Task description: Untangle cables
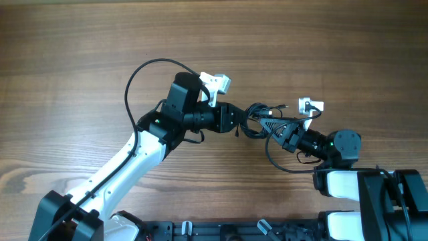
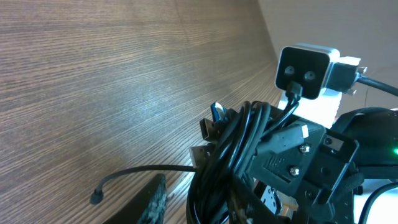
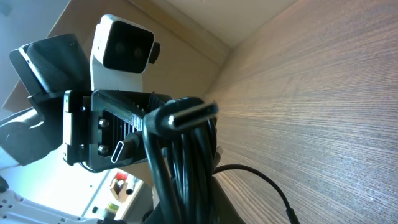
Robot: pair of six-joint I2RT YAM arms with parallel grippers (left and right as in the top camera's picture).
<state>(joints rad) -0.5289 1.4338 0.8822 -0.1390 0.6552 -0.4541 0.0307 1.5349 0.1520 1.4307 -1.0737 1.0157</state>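
The cables [image 1: 259, 114] are a tight bunch of thin black wires held up between my two grippers at the table's middle. My right gripper [image 1: 273, 128] comes in from the right and is shut on the bunch. In the right wrist view the wires [image 3: 186, 168] run down into its jaws, with a flat plug [image 3: 189, 116] on top. My left gripper [image 1: 242, 120] faces it from the left. In the left wrist view the bunch [image 2: 230, 162] fills the jaws' right side. The left finger [image 2: 151, 200] stands apart from it, with bare wood between. A loose strand [image 2: 124, 174] ends in a small plug.
The left arm's own thick cable [image 1: 134, 80] loops out over the wooden table [image 1: 80, 53]. Another thick cable [image 1: 281, 163] sags below the right wrist. The right arm's base fills the bottom right corner.
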